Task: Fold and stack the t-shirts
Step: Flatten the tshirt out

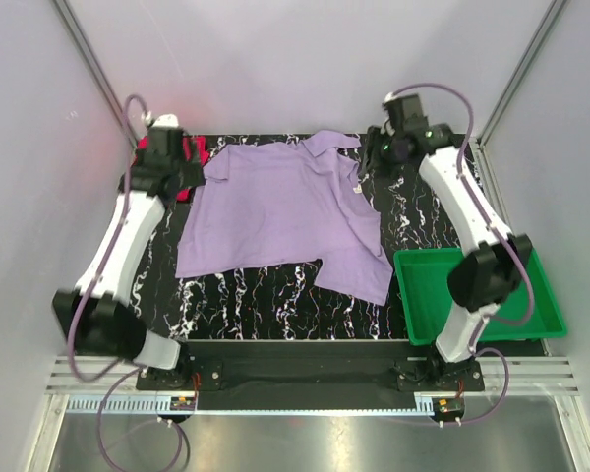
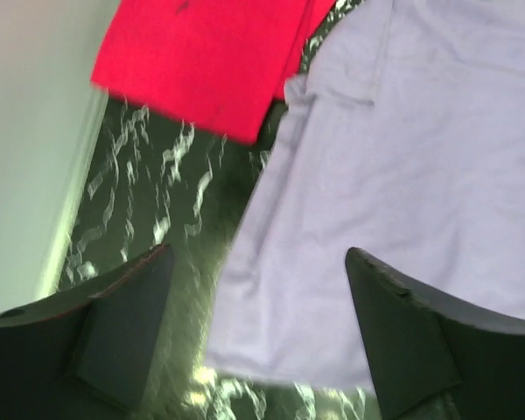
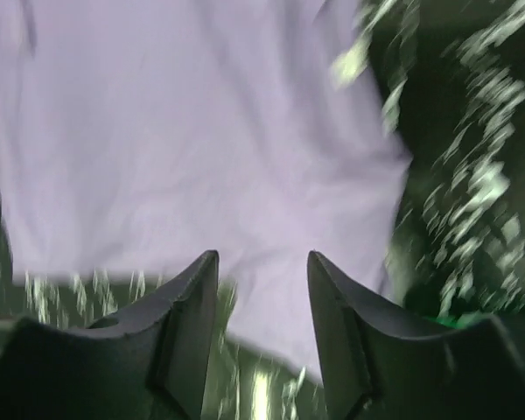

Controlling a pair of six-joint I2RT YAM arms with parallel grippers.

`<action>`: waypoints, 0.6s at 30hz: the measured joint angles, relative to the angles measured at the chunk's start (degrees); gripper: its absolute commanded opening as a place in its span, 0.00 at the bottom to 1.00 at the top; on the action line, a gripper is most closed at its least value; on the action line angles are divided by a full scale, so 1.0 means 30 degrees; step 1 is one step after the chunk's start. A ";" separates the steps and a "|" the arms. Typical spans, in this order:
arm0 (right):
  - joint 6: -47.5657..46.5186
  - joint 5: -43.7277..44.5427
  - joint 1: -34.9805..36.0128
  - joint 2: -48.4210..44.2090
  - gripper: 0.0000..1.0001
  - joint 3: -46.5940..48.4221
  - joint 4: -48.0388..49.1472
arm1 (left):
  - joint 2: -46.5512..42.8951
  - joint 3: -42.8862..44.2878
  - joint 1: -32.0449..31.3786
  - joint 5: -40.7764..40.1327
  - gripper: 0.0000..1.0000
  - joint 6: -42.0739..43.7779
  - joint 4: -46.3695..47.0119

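Lavender t-shirt (image 1: 285, 211): spread open and mostly flat across the middle of the black marbled table (image 1: 246, 300), collar toward the right, one corner reaching down-right to just beside the green tray (image 1: 405, 295). Fills most of the right wrist view (image 3: 184, 131) and the right half of the left wrist view (image 2: 402, 175), with a few soft creases.

Pink-red t-shirt (image 1: 199, 151): in the far left corner of the table, largely hidden under the left arm from above; from the left wrist (image 2: 201, 61), a flat red piece whose edge meets the lavender shirt. Touching or overlapping, cannot tell.

Left gripper (image 1: 177, 175): over the lavender shirt's left edge, jaws spread wide (image 2: 258, 280), nothing pinched between them.

Right gripper (image 1: 388, 147): at the shirt's far right, near the collar, jaws parted by a narrower gap (image 3: 262, 262), cloth below them and nothing gripped. Right wrist view blurred.
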 measured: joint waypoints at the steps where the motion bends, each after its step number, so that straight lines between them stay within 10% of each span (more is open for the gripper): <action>1: 0.0146 -0.0058 0.0860 -0.1137 0.40 -0.1246 -0.0219 | -0.1239 -0.1042 0.0138 0.0357 0.74 -0.0364 0.0029; 4: 0.0787 -0.1224 0.3089 -0.4656 0.18 -0.5785 -0.0226 | -0.4918 -0.5136 0.1027 0.1821 0.62 -0.1880 0.0291; 18: 0.2492 -0.1719 0.4306 -0.9428 0.18 -1.6655 -0.1443 | -0.6062 -1.3515 0.7439 0.6455 0.57 -0.6273 0.0736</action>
